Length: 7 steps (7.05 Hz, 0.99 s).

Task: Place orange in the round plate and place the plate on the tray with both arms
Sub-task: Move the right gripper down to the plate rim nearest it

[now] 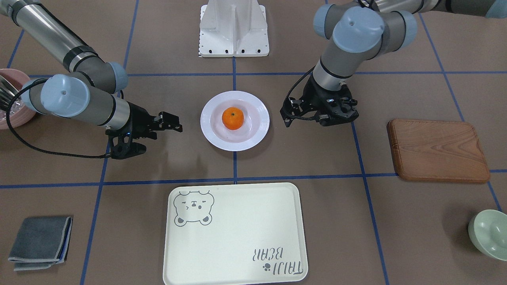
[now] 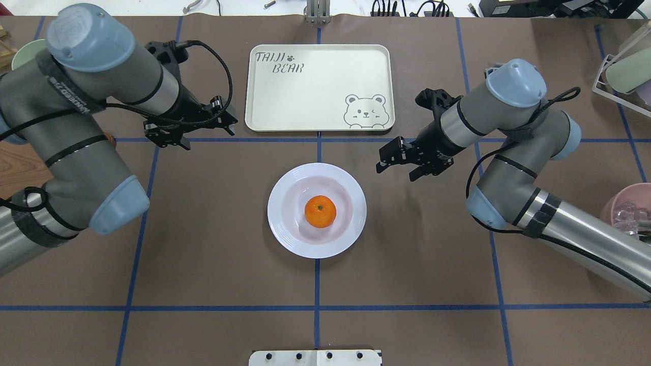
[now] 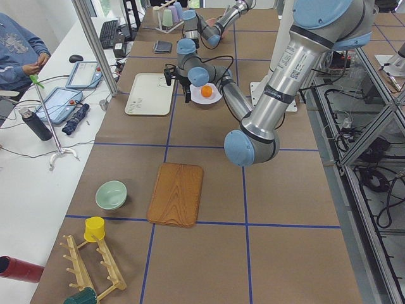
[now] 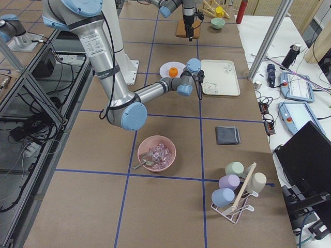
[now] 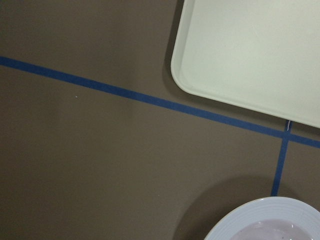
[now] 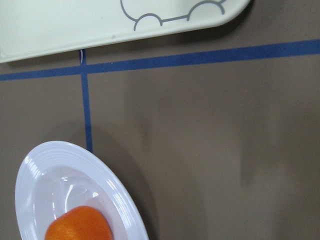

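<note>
The orange (image 1: 232, 118) (image 2: 320, 211) lies in the middle of the round plate (image 1: 214, 134) (image 2: 285, 234), which stands on the table at its centre. Beyond the plate, on the side away from the robot, lies the tray (image 1: 237, 237) (image 2: 315, 91) with nothing on it. My left gripper (image 1: 317, 114) (image 2: 196, 127) hovers open and points down, off the plate's left side near the tray's corner. My right gripper (image 1: 154, 126) (image 2: 407, 162) hangs open just off the plate's right rim. Neither touches the plate. The right wrist view shows the plate (image 6: 40, 165) and orange (image 6: 77, 225).
A brown wooden board (image 1: 437, 150) and a pale green bowl (image 1: 491, 233) lie on the robot's left. A folded grey cloth (image 1: 39, 241) and a pink bowl (image 4: 156, 153) sit on its right, with a mug rack (image 4: 238, 191) further out.
</note>
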Available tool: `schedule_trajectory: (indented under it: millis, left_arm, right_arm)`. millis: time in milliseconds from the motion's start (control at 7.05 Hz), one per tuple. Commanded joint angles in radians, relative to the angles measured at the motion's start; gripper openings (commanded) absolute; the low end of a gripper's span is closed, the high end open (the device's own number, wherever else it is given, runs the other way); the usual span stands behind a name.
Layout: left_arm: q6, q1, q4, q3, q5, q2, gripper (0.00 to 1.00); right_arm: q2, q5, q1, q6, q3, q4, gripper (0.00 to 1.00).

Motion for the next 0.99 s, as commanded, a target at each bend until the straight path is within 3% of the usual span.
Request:
schedule_trajectory:
  millis: [0, 142, 426, 852]
  left_arm:
    - [0.039, -0.044, 0.000, -0.033, 0.001, 0.050, 0.97]
    - [0.046, -0.054, 0.001, -0.033, 0.001, 0.055, 0.97]
    - [0.046, -0.056, 0.001, -0.033, 0.006, 0.059, 0.97]
    - [0.047, -0.068, 0.001, -0.033, 0.007, 0.067, 0.97]
  right_arm:
    - [-0.012, -0.172, -0.082, 0.233, -0.003, 0.220, 1.00]
    - [-0.045, -0.252, -0.113, 0.279, -0.003, 0.345, 1.00]
    - [-0.082, -0.323, -0.149, 0.321, -0.076, 0.561, 1.00]
    - [-0.078, -0.453, -0.210, 0.353, -0.083, 0.600, 1.00]
